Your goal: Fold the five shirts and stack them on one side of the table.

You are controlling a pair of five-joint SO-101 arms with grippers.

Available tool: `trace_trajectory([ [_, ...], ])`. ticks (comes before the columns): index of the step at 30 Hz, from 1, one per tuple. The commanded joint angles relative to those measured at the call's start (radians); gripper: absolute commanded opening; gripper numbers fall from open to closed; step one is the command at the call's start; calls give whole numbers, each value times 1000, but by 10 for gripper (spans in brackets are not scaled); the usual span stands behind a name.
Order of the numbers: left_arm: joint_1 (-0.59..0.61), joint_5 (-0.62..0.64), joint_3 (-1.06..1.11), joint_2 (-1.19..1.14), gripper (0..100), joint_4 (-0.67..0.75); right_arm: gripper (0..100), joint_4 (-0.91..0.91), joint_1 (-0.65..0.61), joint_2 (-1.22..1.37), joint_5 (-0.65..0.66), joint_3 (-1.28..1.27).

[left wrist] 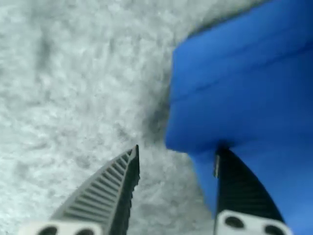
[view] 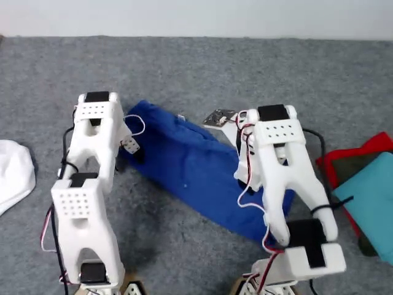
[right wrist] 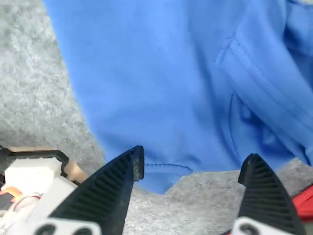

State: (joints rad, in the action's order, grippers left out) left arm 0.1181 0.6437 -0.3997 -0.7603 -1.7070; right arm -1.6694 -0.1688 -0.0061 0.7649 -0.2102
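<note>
The blue shirt (view: 196, 172) lies diagonally across the middle of the grey surface (view: 184, 67). The left jaws stand released, straddling its left end, one over cloth, one over bare surface. The right jaws are open just above its hem. A white shirt (view: 13, 175) lies at the left edge; a teal shirt (view: 371, 196) rests on a red one (view: 368, 150) at the right
</note>
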Motion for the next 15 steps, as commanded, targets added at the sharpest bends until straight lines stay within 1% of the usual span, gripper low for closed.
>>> trace_trajectory([
  [1,-9,23,-193,-74,242,-34,314,10,-4,-93,49,-25],
  [5,-3,20,-440,-152,224,-48,314,33,-4,-114,51,-92],
  [8,-11,15,-568,-212,203,-48,314,56,-4,-120,48,-135],
  [11,-12,-15,-624,-281,202,-48,314,61,-4,-122,49,-147],
  [15,-11,-15,-645,-338,201,-48,314,59,-1,-122,49,-149],
])
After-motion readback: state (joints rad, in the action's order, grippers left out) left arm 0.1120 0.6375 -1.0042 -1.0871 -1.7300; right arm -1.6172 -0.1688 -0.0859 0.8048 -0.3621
